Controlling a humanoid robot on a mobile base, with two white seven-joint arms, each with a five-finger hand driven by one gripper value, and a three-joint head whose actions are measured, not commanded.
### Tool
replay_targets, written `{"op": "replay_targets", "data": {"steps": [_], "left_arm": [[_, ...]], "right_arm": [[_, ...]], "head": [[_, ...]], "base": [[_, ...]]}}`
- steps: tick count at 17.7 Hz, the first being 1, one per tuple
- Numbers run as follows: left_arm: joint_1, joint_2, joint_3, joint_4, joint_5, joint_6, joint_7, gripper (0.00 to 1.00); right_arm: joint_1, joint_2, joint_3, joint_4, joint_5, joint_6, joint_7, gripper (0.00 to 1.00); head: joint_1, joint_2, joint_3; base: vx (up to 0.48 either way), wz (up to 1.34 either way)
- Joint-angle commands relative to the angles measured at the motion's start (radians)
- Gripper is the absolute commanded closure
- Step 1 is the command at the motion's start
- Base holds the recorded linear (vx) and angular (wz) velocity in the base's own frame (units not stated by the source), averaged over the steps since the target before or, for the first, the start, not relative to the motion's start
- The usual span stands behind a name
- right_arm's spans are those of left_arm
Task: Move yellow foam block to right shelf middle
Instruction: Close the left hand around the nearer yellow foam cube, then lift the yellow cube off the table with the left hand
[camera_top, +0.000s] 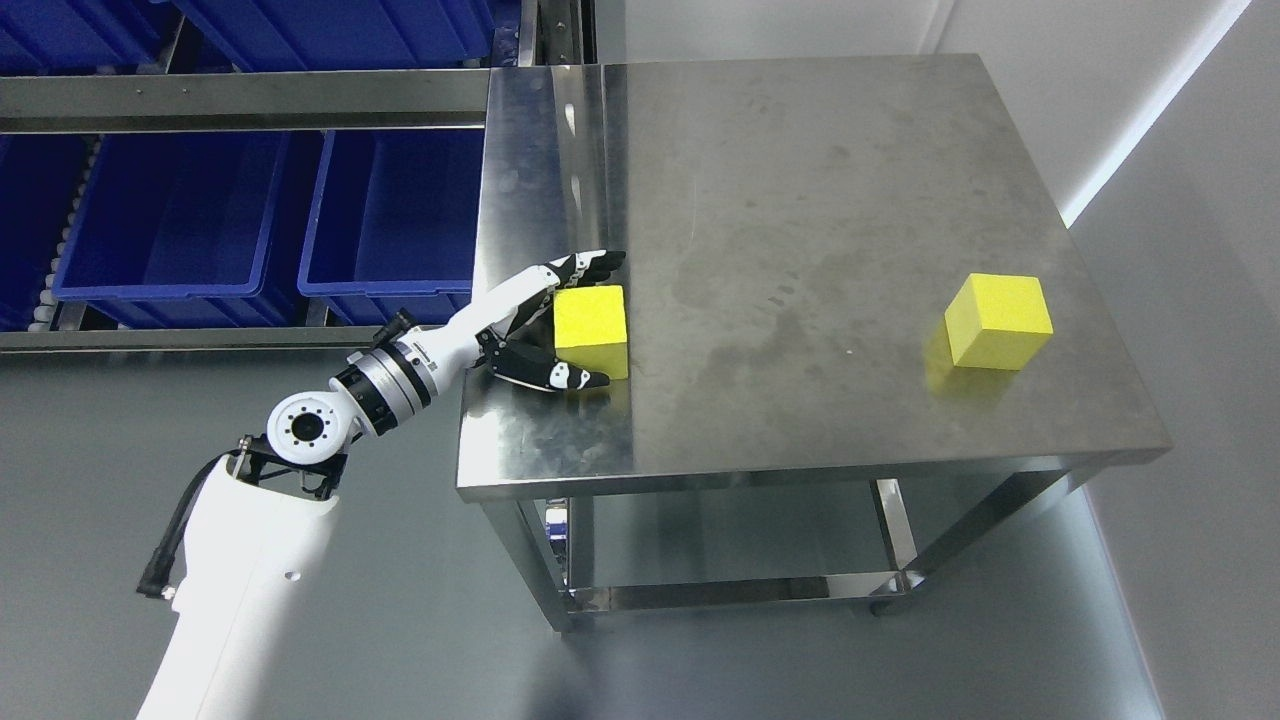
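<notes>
Near table (800, 200) left edge, your left hand (540, 325) brackets yellow foam block (591, 328); fingers (590, 265) spread wide, thumb (550, 375) alongside; firm grip unclear.

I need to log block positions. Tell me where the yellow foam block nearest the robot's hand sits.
In the head view, that yellow foam block sits on the steel table near its left edge, between the spread fingers of the left hand.

The left arm (240, 590) has a white shell, a round silver wrist joint ringed in black, a black cable, and a white-and-black left hand (545, 325), apparently with black fingertips.
</notes>
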Motion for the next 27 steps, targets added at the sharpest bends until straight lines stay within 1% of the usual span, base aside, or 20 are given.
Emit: {"op": "replay_targets", "data": {"steps": [1,3,5,6,7,8,9,10,11,13,15,16,18,20,21,27], "left_arm": [[-0.013,-0.047,-0.022,0.108,-0.006,-0.001,-0.032,0.23],[-0.002,-0.072,0.000,0.108,-0.003,-0.003,-0.035,0.30],[0.012,-0.107,0.047,0.108,-0.001,-0.032,-0.035,0.38],[0.019,-0.137,0.089,0.108,0.011,-0.070,-0.035,0.45],[0.027,-0.160,0.156,0.108,0.031,-0.122,-0.035,0.52],[0.024,-0.160,0.207,0.108,0.051,-0.164,-0.020,0.52],[0.019,-0.160,0.225,0.108,0.092,-0.194,-0.009,0.52],[0.019,-0.160,0.232,0.105,0.165,-0.228,0.047,0.50],[0.022,-0.160,0.245,0.105,0.230,-0.256,0.155,0.50],[0.027,-0.160,0.273,0.108,0.305,-0.323,0.318,0.48],[0.051,-0.160,0.279,0.106,0.321,-0.421,0.388,0.48],[0.071,-0.160,0.288,0.100,0.321,-0.445,0.402,0.48],[0.093,-0.160,0.319,0.094,0.321,-0.452,0.464,0.48],[0.101,-0.160,0.331,0.091,0.319,-0.454,0.596,0.48],[0.110,-0.160,0.330,0.083,0.319,-0.454,0.635,0.48],[0.170,-0.160,0.314,-0.006,0.319,-0.434,0.638,0.48]], "right_arm": [[-0.003,-0.017,0.000,-0.017,0.000,0.000,0.000,0.00],[-0.002,-0.017,0.000,-0.017,0.000,0.000,0.000,0.00],[-0.003,-0.017,0.000,-0.017,0.000,0.000,0.000,0.00],[-0.003,-0.017,0.000,-0.017,0.000,0.000,0.000,0.00],[-0.003,-0.017,0.000,-0.017,-0.002,0.000,0.000,0.00],[-0.003,-0.017,0.000,-0.017,0.000,0.000,0.000,0.00],[-0.003,-0.017,0.000,-0.017,0.000,0.000,0.000,0.00],[-0.003,-0.017,0.000,-0.017,0.000,0.000,0.000,0.00],[-0.003,-0.017,0.000,-0.017,0.000,0.000,0.000,0.00],[-0.003,-0.017,0.000,-0.017,0.000,0.000,0.000,0.00],[-0.003,-0.017,0.000,-0.017,0.000,0.000,0.000,0.00],[-0.003,-0.017,0.000,-0.017,0.000,0.000,0.000,0.00],[-0.003,-0.017,0.000,-0.017,0.000,0.000,0.000,0.00],[-0.002,-0.017,0.000,-0.017,0.000,0.000,0.000,0.00],[-0.003,-0.017,0.000,-0.017,0.000,0.000,0.000,0.00],[-0.003,-0.017,0.000,-0.017,0.000,0.000,0.000,0.00]], "head": [[0.0000,0.000,0.000],[0.0000,0.000,0.000],[0.0000,0.000,0.000],[0.0000,0.000,0.000],[0.0000,0.000,0.000],[0.0000,0.000,0.000],[0.0000,0.000,0.000],[0.0000,0.000,0.000],[0.0000,0.000,0.000],[0.0000,0.000,0.000],[0.0000,0.000,0.000],[0.0000,0.000,0.000],[0.0000,0.000,0.000],[0.0000,0.000,0.000],[0.0000,0.000,0.000],[0.0000,0.000,0.000]], "base": [[0.048,0.00],[0.046,0.02],[0.035,0.05],[0.025,0.08],[0.008,0.05],[-0.008,0.02],[-0.008,0.02],[0.000,0.00],[0.000,0.00],[-0.004,-0.05],[0.004,-0.07],[0.000,0.02],[0.002,0.02],[-0.004,0.00],[-0.012,-0.03],[-0.022,0.01]]}}
